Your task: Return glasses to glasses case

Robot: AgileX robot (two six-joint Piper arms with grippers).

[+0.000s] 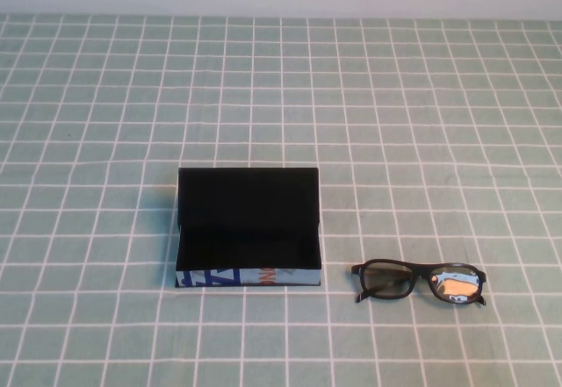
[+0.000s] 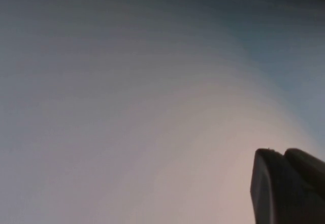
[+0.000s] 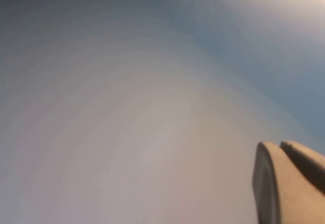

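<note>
Glasses case open on bench; glasses just right of it, apart. Left hand and right hand closed, empty, off the bench.

In the high view we are seeing neither arm. Each wrist view is showing only a blurred, featureless surface, with the left end effector and right end effector cut off at the frame corner, fingers pressed together.
</note>
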